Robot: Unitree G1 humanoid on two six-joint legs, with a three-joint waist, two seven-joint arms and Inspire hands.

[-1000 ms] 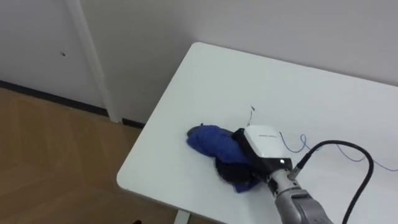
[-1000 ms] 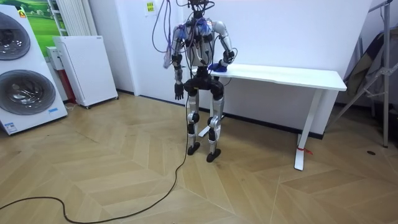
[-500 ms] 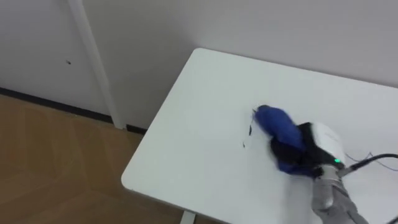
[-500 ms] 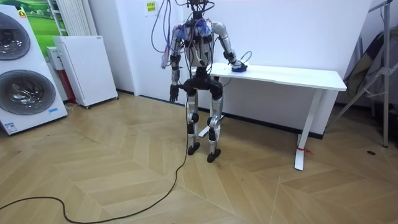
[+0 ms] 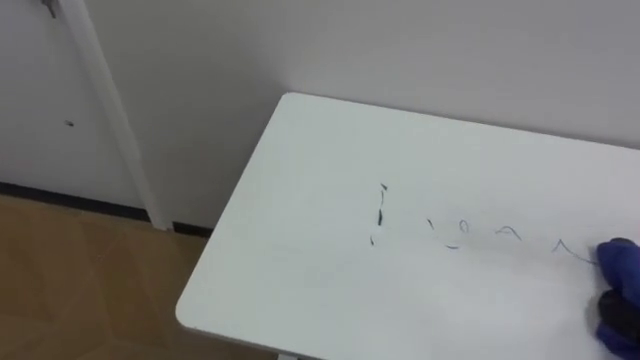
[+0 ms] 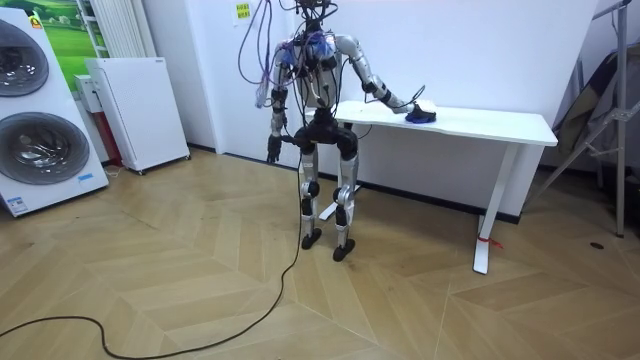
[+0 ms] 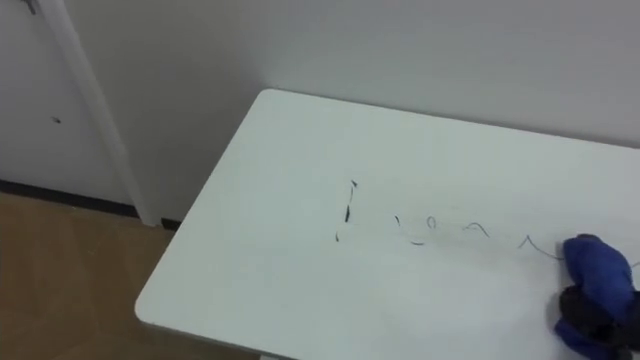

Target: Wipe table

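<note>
The right robot hand (image 6: 421, 106) rests on the blue cloth (image 7: 598, 280), its hold impossible to tell; the cloth lies midway along the counter (image 7: 280, 180), open top to its left, crossed by pen marks (image 7: 348, 212), ending at the rounded corner

— What colour is the table (image 5: 300, 170)?
— Plain white. The marks (image 5: 380, 205) on it are thin: a few short dark strokes, then faint blue squiggles running towards my cloth (image 7: 597, 272).
— And the cloth?
— Deep blue. There's a black patch at its lower edge; I cannot tell whether that is cloth.
— The rest of the room?
— The wall (image 5: 400, 50) is a pale greyish white with a dark skirting board (image 5: 40, 192). The floor (image 6: 200, 280) is light brown wood in a herringbone pattern. The washing machines (image 6: 35, 120) are white with grey round doors, and the cabinet (image 6: 138, 105) is white.
</note>
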